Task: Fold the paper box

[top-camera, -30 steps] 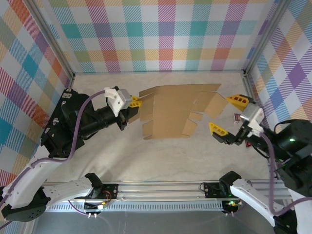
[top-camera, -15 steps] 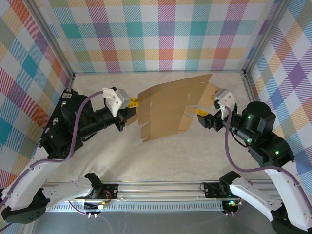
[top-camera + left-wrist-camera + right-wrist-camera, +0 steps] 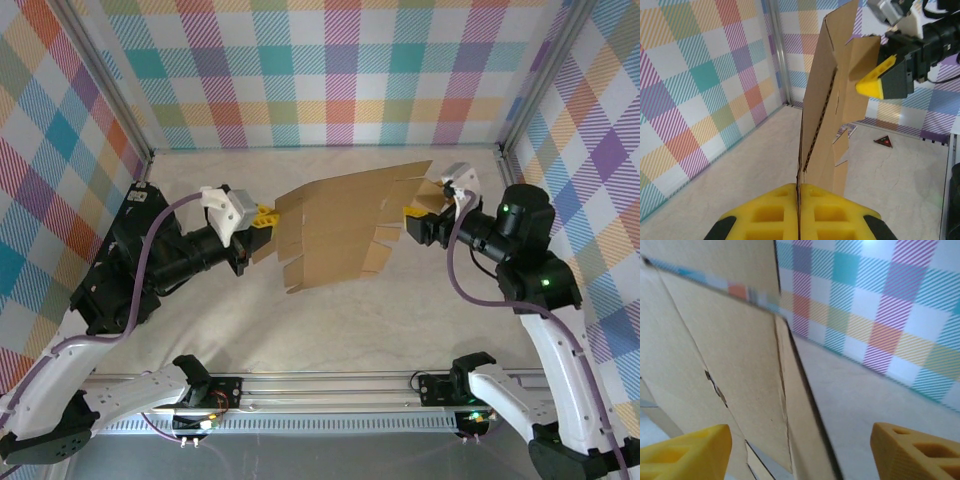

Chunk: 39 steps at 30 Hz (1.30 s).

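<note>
1. the paper box (image 3: 335, 230) is not yet a box. it is a flat die-cut sheet of brown corrugated cardboard, held up off the surface (image 3: 330, 330) in the middle of the cell, between the two arms, standing nearly on edge.
2. the left gripper (image 3: 262, 215) has the sheet's left edge. in the left wrist view its yellow jaws are pressed together on the cardboard at (image 3: 798, 192), and the sheet rises straight out of them. i judge this grip to be an anchor, keeping the sheet off the surface so that the flaps hang free to be bent.
3. the right gripper (image 3: 420, 208) is at the sheet's far right corner. in the right wrist view its jaws stand wide apart (image 3: 800, 445), a flap edge running between them. they straddle it and do not pinch it, and i cannot tell whether either pad touches the cardboard.
4. that placement suits taking hold of a side flap and bending it along its crease against the left arm's hold. no crease looks folded yet, so the task seems to be at an early stage.
5. compared with a second ago, the right gripper has come in from close beside the sheet's right end and now sits at the corner flap. the sheet has swung round, its right end further away, and the left gripper has drawn slightly left.
</note>
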### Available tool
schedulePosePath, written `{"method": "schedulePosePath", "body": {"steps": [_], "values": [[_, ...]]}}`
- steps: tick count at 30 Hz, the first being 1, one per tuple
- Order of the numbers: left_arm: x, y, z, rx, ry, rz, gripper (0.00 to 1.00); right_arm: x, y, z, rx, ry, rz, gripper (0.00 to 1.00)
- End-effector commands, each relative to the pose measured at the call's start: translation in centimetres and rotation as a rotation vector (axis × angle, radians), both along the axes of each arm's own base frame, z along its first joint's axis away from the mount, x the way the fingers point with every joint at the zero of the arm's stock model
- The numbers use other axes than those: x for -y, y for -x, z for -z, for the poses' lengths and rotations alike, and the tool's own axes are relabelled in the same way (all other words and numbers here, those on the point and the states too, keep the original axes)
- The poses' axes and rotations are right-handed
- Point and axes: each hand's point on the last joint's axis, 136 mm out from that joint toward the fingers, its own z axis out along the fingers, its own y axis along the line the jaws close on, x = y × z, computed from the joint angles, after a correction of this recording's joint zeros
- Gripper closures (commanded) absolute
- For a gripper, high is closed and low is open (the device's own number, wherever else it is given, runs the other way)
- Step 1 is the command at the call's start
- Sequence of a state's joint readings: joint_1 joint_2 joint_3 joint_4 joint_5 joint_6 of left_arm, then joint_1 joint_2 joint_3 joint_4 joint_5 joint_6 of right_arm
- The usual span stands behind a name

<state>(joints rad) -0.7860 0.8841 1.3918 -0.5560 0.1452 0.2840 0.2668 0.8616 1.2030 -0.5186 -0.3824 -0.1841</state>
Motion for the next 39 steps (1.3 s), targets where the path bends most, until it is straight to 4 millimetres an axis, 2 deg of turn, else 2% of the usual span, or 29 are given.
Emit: {"method": "schedulePosePath", "body": {"steps": [1, 4, 7, 9, 13, 15, 18, 22, 26, 33, 35, 38, 39], "values": [[-0.5, 0.7, -0.6, 0.022, 0.012, 0.016, 1.00, -1.9, 2.0, -2.1, 0.059, -0.069, -0.167, 0.33], [-0.6, 0.5, -0.7, 0.025, 0.014, 0.002, 1.00, -2.4, 2.8, -2.4, 0.056, -0.084, -0.212, 0.51], [-0.4, -0.2, -0.3, 0.017, 0.015, -0.018, 1.00, -2.4, 3.1, -2.6, 0.047, -0.097, -0.218, 0.81], [-0.2, -0.9, 0.1, 0.008, 0.014, -0.040, 1.00, -2.4, 3.3, -2.8, 0.036, -0.107, -0.215, 0.88], [-0.2, -3.0, 0.6, -0.024, 0.011, -0.122, 1.00, -1.9, 2.9, -3.1, -0.086, -0.141, -0.151, 0.90], [-0.1, -3.4, 0.5, -0.048, 0.011, -0.126, 1.00, -2.1, 3.3, -3.3, -0.156, -0.160, -0.161, 0.90], [0.1, -2.8, 0.2, -0.080, 0.003, -0.099, 1.00, -2.5, 4.7, -3.8, -0.211, -0.189, -0.212, 0.90], [-0.8, -1.3, 0.1, -0.129, 0.033, -0.084, 1.00, -1.7, 6.1, -3.6, -0.297, -0.203, -0.161, 0.89], [-1.6, -2.1, 1.2, -0.205, 0.096, -0.167, 1.00, -2.1, 7.3, -2.8, -0.397, -0.213, -0.195, 0.86], [1.4, -6.7, 6.1, -0.311, -0.013, -0.240, 1.00, -1.9, 2.7, 0.8, -0.504, -0.172, -0.071, 0.89], [2.4, -8.3, 7.8, -0.317, -0.023, -0.258, 1.00, -1.9, 1.1, 2.2, -0.514, -0.172, -0.038, 0.93], [2.5, -11.3, 10.9, -0.336, -0.043, -0.324, 1.00, -1.8, -1.7, 4.6, -0.523, -0.171, 0.027, 0.94], [2.4, -12.3, 11.6, -0.336, -0.040, -0.339, 1.00, -1.8, -2.4, 5.3, -0.523, -0.169, 0.041, 0.91]]}}
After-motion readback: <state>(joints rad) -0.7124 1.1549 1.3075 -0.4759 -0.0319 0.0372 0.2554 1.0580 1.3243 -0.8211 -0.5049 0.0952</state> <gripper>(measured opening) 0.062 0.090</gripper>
